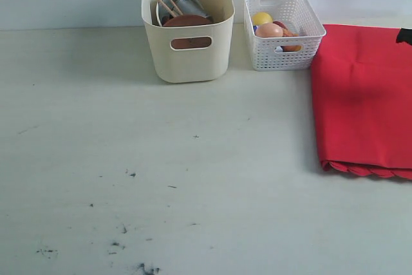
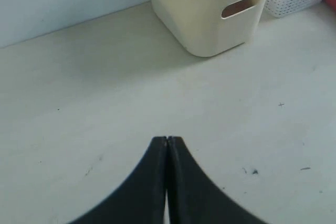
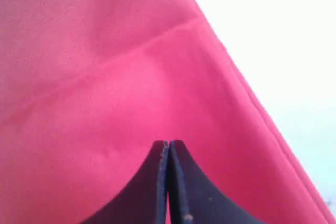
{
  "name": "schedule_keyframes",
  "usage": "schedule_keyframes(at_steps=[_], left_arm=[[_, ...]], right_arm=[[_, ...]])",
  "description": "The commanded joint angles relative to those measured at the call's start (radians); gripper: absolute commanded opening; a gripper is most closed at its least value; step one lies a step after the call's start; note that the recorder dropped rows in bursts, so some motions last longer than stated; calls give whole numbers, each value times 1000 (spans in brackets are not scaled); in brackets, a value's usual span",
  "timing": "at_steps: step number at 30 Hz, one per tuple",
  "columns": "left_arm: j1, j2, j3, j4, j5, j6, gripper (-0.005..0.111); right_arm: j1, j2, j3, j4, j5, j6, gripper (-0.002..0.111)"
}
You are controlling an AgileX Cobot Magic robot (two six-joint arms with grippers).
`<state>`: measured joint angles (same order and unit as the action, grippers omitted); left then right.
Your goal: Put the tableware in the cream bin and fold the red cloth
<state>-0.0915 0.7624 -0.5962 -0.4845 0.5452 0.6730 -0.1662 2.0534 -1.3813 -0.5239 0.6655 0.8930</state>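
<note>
Folding step in hand, judging by tableware already binned. Right fingers (image 3: pixel 159 156) pressed shut just over the red cloth (image 3: pixel 105 77); pinching no fabric. Left fingers (image 2: pixel 156 156) shut, empty, above bare tabletop (image 2: pixel 94 87), cream bin (image 2: pixel 205 24) well ahead. Next, probably: securing a cloth edge, carrying it across. In the bin: chopsticks (image 1: pixel 166 3), steel cup (image 1: pixel 188 6), brown plate (image 1: pixel 187 21). In the white basket (image 1: pixel 283 56): lemon (image 1: pixel 261 18), egg (image 1: pixel 269 30).
</note>
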Motion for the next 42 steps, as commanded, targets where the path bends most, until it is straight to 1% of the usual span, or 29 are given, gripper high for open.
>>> schedule_keyframes(at_steps=[1, 5, 7, 11, 13, 17, 21, 25, 27, 29, 32, 36, 39, 42], left_arm=[[1, -6, 3, 10, -11, -4, 1], [1, -6, 3, 10, -15, -4, 1], [1, -6, 3, 10, -15, -4, 1], [1, -6, 3, 10, -15, -4, 1], [1, -6, 3, 10, -15, -4, 1], [1, -6, 3, 10, -11, -4, 1], [1, -6, 3, 10, -7, -4, 1], [1, -6, 3, 1, -2, -6, 1], [1, -6, 3, 1, -2, -23, 1], [1, -6, 3, 1, -2, -31, 1], [1, -6, 3, -1, -2, -42, 1], [1, -6, 3, -4, -2, -88, 1], [1, -12, 3, -45, -21, -93, 1], [1, -33, 11, -126, -69, -93, 1]], right_arm=[[23, -73, 141, 94, -55, -30, 0], [39, -72, 293, 105, -164, -23, 0], [39, -54, 340, 103, -224, 1, 0], [36, -9, 342, 55, -277, -3, 0], [36, 16, 319, 7, -283, -1, 0], [31, 74, 242, -11, -283, -1, 0], [31, 135, 144, -15, -299, -11, 0], [31, 183, 39, -84, -294, -11, 0], [31, 191, -11, -86, -274, -11, 0], [31, 190, -54, -82, -214, -11, 0], [31, 159, -81, -78, -124, -11, 0], [31, 71, -81, -80, -108, -11, 0], [33, -11, -81, -77, -108, -13, 0], [44, -101, -71, -79, -114, -40, 0]])
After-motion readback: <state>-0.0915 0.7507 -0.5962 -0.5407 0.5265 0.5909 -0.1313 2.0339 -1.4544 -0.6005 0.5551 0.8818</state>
